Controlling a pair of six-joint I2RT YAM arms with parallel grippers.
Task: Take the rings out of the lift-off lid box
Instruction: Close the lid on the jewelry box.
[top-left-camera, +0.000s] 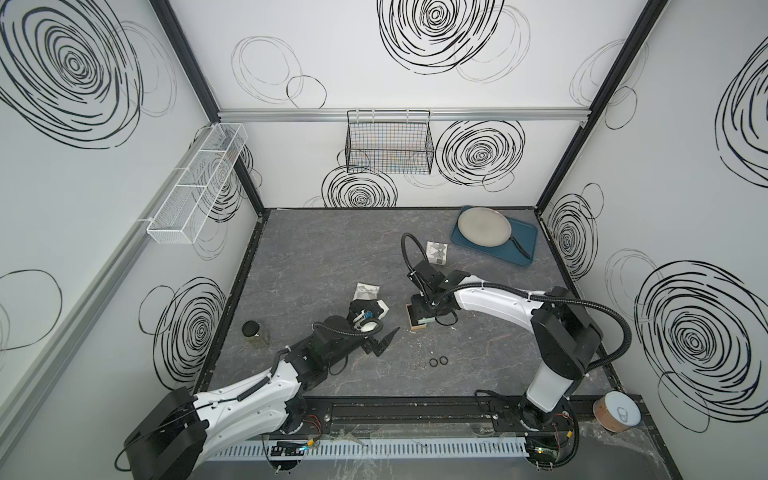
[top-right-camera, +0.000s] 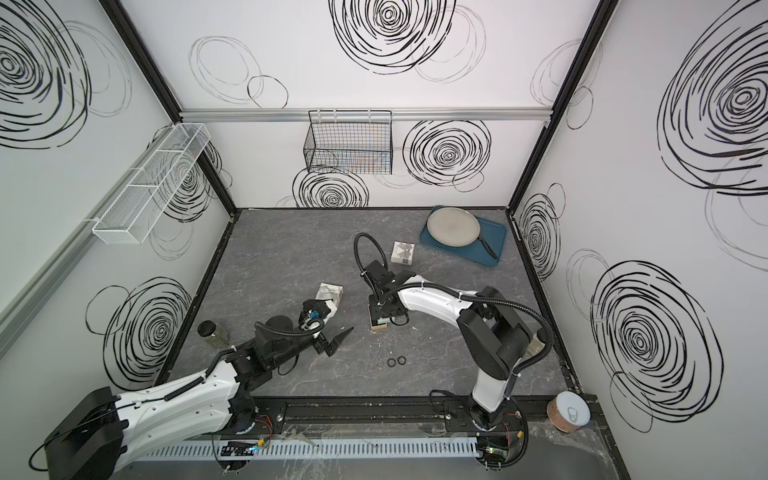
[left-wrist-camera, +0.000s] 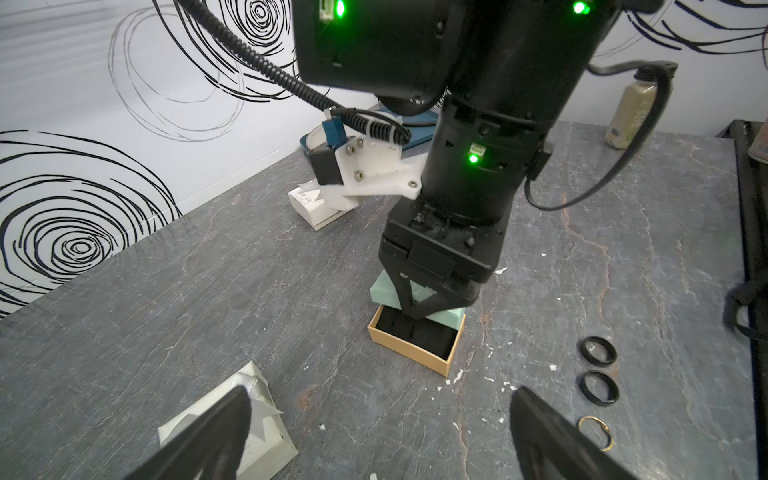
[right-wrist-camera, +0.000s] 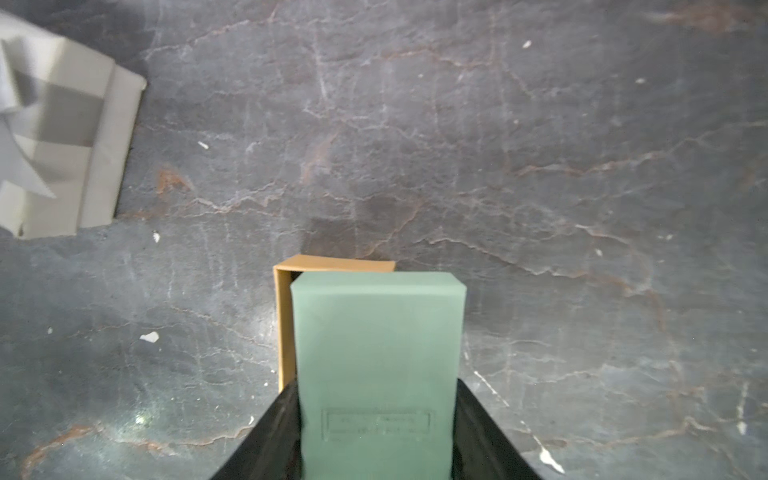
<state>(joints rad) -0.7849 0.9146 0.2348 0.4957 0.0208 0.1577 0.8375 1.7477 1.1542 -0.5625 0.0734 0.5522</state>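
The lift-off lid box is a tan base (left-wrist-camera: 415, 351) with black lining, mid-table in both top views (top-left-camera: 417, 323) (top-right-camera: 376, 326). My right gripper (right-wrist-camera: 376, 415) is shut on its pale green lid (right-wrist-camera: 376, 332), which covers the far part of the base (right-wrist-camera: 286, 324) in the left wrist view. No ring shows in the uncovered lining. Two black rings (top-left-camera: 433, 362) (left-wrist-camera: 598, 351) (left-wrist-camera: 600, 386) and a thin pale one (left-wrist-camera: 595, 432) lie in a row on the table near the front. My left gripper (left-wrist-camera: 380, 399) hangs open and empty left of them (top-left-camera: 384, 340).
A white ribboned box (top-left-camera: 366, 291) lies by the left wrist, another patterned box (top-left-camera: 436, 253) further back. A blue tray (top-left-camera: 525, 243) with a pan (top-left-camera: 484, 226) fills the back right corner. A dark-lidded jar (top-left-camera: 253, 330) stands at the left edge.
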